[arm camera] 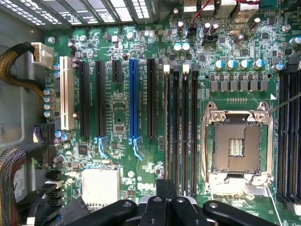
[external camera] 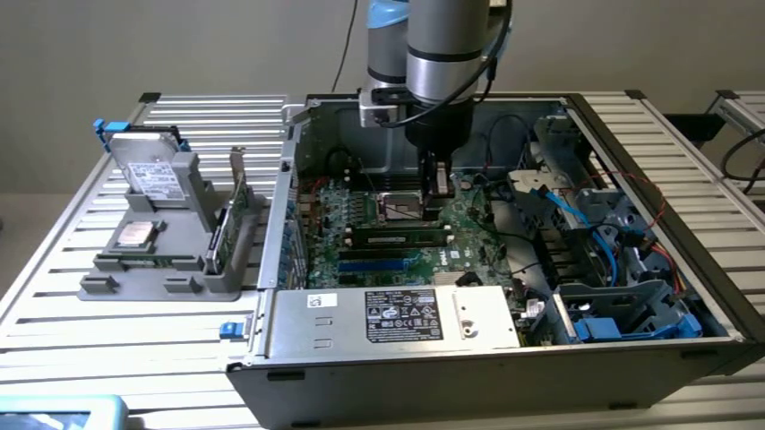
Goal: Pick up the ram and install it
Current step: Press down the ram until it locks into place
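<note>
1. At the middle of the exterior view lies the open computer case [external camera: 478,385]. Its walls crowd the arm, so a wide swing could strike the rim.
2. Inside it, the motherboard [external camera: 371,210] lies flat. Hard pressing could flex it.
3. Above the board, the gripper [external camera: 438,188] hangs with its fingers [arm camera: 160,207] pinched together. I see nothing clamped between them. Closed tips make a narrow contact, so they could slip off a thin edge.
4. At 6 o'clock from the gripper in the exterior view, the ram [external camera: 400,238] stands in a memory slot. It runs from 9 to 3 o'clock across the board. I cannot tell whether it is fully seated. A push near one end could tilt it and leave the far end high.
5. Beside the gripper sits the bare CPU socket [external camera: 400,210]. A tip drifting there could bend its pins.
6. At 3 o'clock from the gripper, loose blue cables [external camera: 562,202] could catch the wrist.
</note>
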Robot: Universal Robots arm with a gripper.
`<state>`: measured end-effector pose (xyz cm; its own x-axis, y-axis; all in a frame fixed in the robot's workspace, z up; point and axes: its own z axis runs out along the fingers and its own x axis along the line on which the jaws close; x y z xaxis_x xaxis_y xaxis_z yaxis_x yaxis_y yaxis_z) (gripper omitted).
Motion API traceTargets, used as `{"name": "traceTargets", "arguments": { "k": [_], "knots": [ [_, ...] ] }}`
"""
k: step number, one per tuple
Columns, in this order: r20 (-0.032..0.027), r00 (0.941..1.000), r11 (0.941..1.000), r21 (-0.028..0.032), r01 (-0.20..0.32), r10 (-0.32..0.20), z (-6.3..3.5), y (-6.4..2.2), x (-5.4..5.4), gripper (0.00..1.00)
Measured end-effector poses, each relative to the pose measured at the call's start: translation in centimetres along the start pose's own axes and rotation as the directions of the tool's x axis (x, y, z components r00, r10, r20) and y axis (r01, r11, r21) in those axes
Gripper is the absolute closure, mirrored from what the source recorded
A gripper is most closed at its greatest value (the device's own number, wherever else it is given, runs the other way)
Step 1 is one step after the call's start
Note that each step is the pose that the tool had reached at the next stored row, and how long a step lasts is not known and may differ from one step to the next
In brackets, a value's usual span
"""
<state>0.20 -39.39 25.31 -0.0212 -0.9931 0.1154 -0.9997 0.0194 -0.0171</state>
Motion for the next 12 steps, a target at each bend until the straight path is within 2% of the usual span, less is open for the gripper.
{"name": "traceTargets", "arguments": {
  "k": [1, 3, 7, 12],
  "knots": [
    [0.0002, 1.0, 1.0, -0.0045, 0.001, -0.001, 0.02, 0.0, 0.0, 0.89],
    [0.0006, 1.0, 1.0, -0.0085, 0.001, -0.001, 0.15, 0.01, 0.0, 0.89],
    [0.006, 1.0, 1.0, -0.0092, -0.001, 0.001, 0.75, 0.02, -0.1, 0.89],
    [0.0069, 0.9999, 0.9999, -0.0105, -0.009, 0.009, 1.31, 0.03, -0.1, 0.89]
  ]
}}
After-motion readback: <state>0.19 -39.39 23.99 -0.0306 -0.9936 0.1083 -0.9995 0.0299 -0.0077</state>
